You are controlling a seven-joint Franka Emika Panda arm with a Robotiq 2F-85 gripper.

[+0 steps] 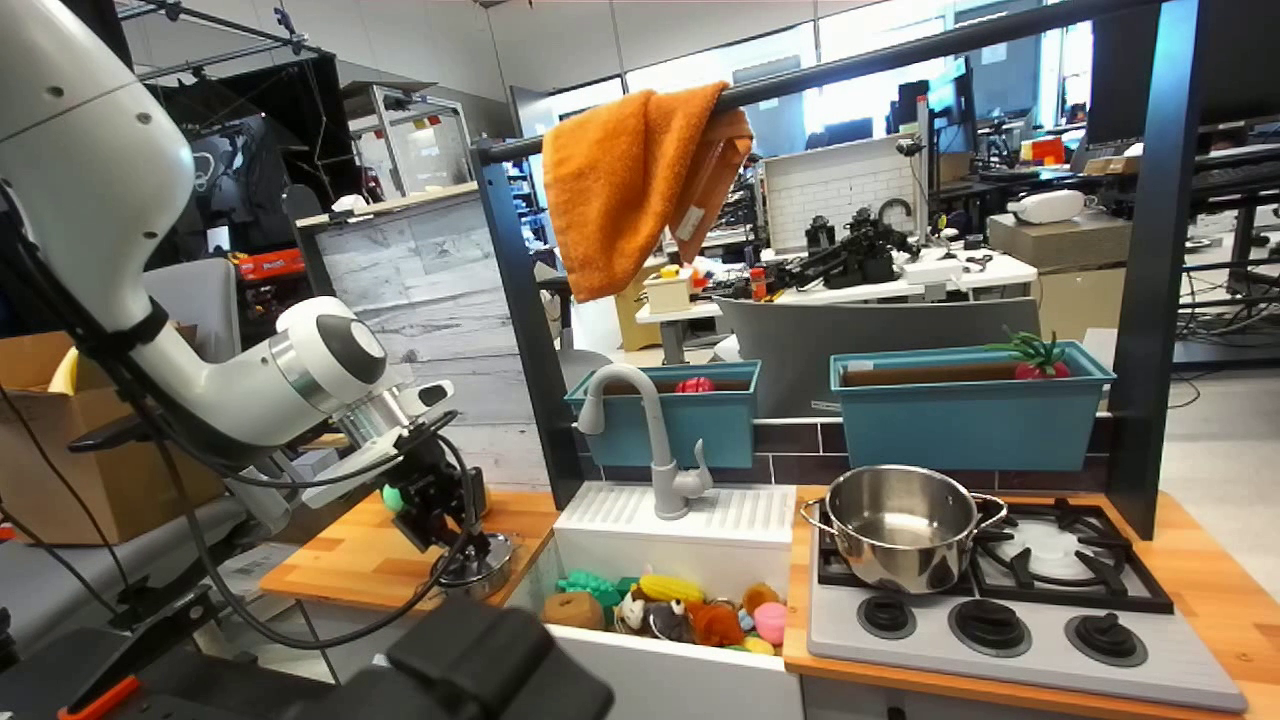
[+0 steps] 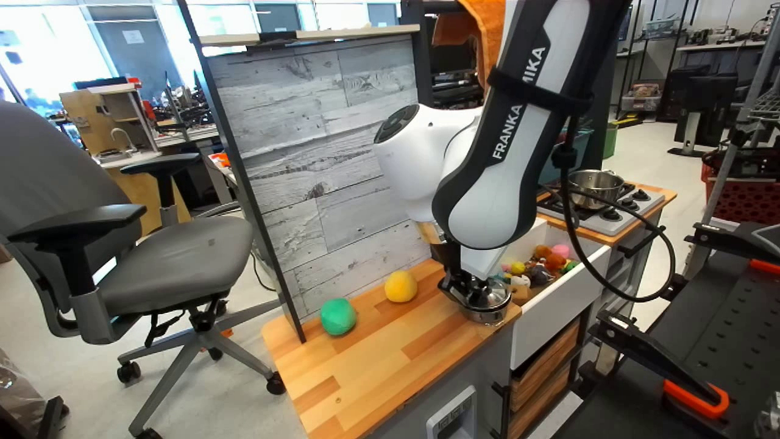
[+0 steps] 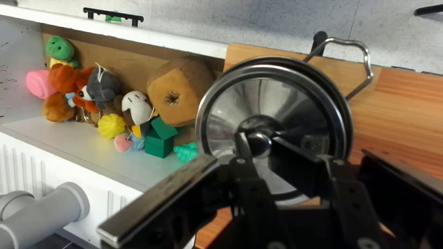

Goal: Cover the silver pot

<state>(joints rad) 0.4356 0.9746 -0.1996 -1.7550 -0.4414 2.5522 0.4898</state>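
The silver pot (image 1: 905,525) sits on the stove with no lid on it; it also shows in an exterior view (image 2: 594,186) and is out of the wrist view. My gripper (image 3: 259,136) has its fingertips on both sides of the round knob of a shiny steel lid (image 3: 226,110), and they appear to press on it. The lid is over a smaller steel pot (image 2: 487,316) at the sink-side edge of the wooden counter; this pot also shows in an exterior view (image 1: 480,582). I cannot tell whether the lid is lifted off its rim.
A sink basin (image 1: 700,560) full of soft toys lies between counter and stove, with a tall grey faucet (image 1: 660,440) behind it. Teal bins (image 1: 970,415) hang behind the stove. A green ball (image 2: 338,316) and a yellow ball (image 2: 400,286) lie on the wooden counter (image 2: 365,366).
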